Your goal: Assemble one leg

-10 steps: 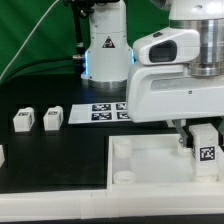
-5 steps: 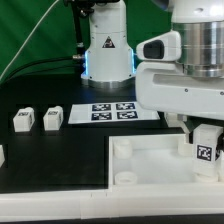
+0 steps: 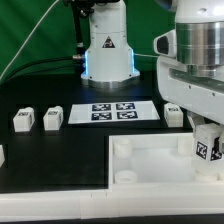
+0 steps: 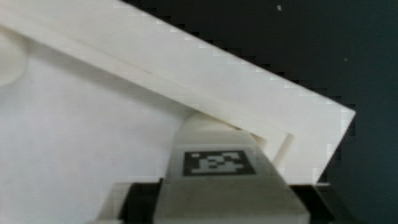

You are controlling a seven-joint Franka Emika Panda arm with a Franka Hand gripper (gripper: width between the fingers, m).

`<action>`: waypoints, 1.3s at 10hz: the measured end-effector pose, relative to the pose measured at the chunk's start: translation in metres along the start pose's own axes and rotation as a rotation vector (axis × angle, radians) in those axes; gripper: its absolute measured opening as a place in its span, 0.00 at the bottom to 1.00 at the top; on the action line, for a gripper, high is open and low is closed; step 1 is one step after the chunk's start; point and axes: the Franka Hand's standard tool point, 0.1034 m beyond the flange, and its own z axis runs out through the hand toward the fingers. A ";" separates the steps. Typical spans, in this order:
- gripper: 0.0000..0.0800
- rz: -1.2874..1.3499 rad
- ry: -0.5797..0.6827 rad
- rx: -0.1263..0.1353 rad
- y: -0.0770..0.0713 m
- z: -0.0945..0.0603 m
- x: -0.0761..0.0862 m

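My gripper (image 3: 207,140) is shut on a leg (image 3: 208,149), a small white block with a black-and-white tag. It holds the leg upright at the near corner of the large white tray-like piece (image 3: 150,172), at the exterior view's right. In the wrist view the leg (image 4: 221,165) stands between my dark fingers (image 4: 146,203) close to the tray's raised corner rim (image 4: 267,105); my gripper (image 4: 222,205) grips its sides. I cannot tell whether the leg's base sits in a socket.
Two loose legs (image 3: 23,120) (image 3: 53,118) lie at the exterior view's left, another (image 3: 174,115) behind the tray, and one at the left edge (image 3: 2,155). The marker board (image 3: 113,111) lies at the back, before the robot base (image 3: 107,50).
The arm's body has shifted toward the exterior view's right and turned, uncovering the leg behind the tray. The held leg stays at the tray's near right corner.
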 end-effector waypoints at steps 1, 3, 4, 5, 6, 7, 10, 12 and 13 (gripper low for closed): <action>0.40 0.018 -0.001 0.000 0.000 0.000 0.000; 0.63 -0.053 -0.001 0.000 0.000 0.000 0.000; 0.63 -0.052 -0.001 0.000 0.000 0.000 0.000; 0.77 -0.122 0.001 0.000 0.000 0.000 0.001; 0.80 -0.252 0.001 -0.002 0.002 0.002 0.004; 0.80 -0.388 0.002 -0.004 0.002 0.002 0.007; 0.81 -0.747 0.017 -0.019 0.002 0.001 0.009; 0.81 -0.985 0.024 -0.028 0.002 0.001 0.010; 0.81 -1.091 0.023 -0.030 0.002 0.000 0.012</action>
